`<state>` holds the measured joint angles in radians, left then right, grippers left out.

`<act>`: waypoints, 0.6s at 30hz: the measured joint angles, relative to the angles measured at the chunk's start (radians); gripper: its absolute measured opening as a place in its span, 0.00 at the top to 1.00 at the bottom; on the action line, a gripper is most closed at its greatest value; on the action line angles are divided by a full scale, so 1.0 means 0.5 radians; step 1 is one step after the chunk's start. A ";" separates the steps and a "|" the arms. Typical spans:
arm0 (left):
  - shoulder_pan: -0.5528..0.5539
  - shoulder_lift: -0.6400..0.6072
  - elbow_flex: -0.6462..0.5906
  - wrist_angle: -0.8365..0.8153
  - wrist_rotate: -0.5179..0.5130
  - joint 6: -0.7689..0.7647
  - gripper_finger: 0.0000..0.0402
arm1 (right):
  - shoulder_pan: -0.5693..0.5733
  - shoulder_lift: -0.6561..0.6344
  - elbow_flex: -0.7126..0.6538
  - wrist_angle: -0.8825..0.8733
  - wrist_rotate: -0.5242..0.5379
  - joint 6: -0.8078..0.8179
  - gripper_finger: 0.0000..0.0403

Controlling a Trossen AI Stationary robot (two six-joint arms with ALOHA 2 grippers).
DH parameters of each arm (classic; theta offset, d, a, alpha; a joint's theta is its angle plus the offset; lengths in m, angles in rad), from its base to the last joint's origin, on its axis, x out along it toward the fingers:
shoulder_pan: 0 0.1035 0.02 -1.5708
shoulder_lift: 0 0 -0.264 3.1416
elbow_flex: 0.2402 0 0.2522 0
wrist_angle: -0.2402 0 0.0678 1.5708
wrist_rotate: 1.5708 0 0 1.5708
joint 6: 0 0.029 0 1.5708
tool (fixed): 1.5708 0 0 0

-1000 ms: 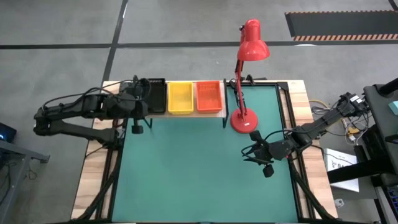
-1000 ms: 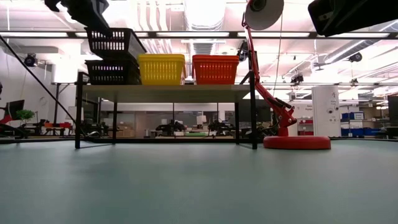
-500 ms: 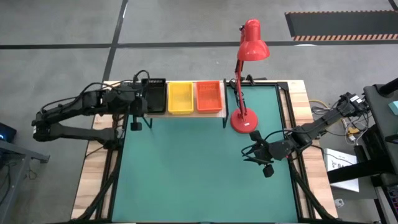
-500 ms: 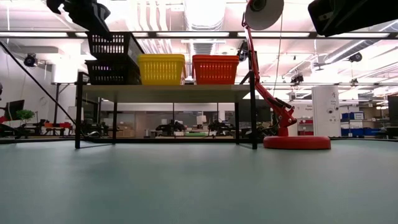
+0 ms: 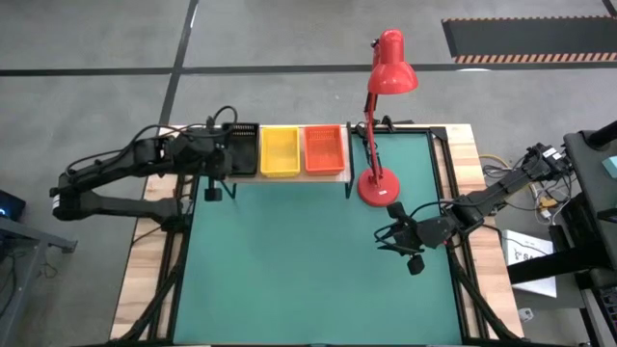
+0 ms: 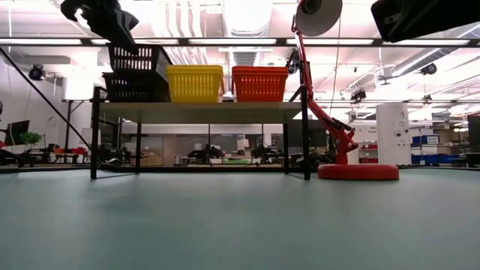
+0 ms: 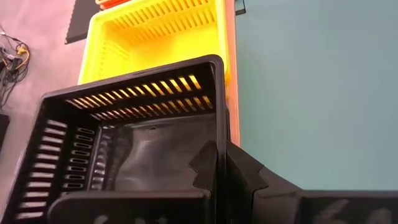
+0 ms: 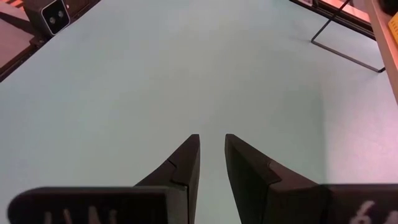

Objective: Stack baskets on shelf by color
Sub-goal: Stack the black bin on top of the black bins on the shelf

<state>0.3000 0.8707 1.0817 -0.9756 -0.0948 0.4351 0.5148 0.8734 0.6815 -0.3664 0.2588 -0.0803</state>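
Your left tool (image 7: 221, 168) was pinching the near rim of the upper black basket (image 7: 124, 137), one finger inside the wall and one outside. That basket sat partly nested into the lower black basket (image 6: 135, 86) at the left end of the shelf (image 6: 202, 109), and in the low view it was tilted, its held side higher than its far side. The yellow basket (image 5: 280, 150) stood just beside the black pair and the orange-red basket (image 5: 323, 148) beyond it, by the red lamp (image 5: 378, 188).

To finish this step well, you needed to level the held basket first, square its corners over the lower one, and only then ease it straight down until the rims met evenly. Pushing while it was tilted looked likely to wedge one wall or nudge the stack sideways into the yellow neighbour. Spreading the fingers only once the basket rested fully would have kept it from dropping crooked.

The black basket faced mouth up. From above, its long axis ran from the counter's (image 5: 318, 260) side toward the back edge of the shelf, parallel to the yellow and orange-red ones, and you held it by a short end.

Your right tool (image 8: 211, 158) waited low over the green counter near its right edge, fingers close together but not touching, gripping nothing.
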 joint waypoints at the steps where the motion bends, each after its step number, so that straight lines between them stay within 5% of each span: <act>1: 0.001 0.005 0.000 0.001 0.000 -0.001 1.00 | 0.000 0.000 0.000 0.000 0.000 0.001 0.83; 18: 0.002 0.011 -0.003 0.016 0.000 -0.064 0.98 | 0.000 0.000 0.000 0.004 0.000 0.002 0.83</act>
<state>0.3012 0.8764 1.0804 -0.9676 -0.0946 0.4030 0.5148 0.8734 0.6815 -0.3645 0.2587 -0.0795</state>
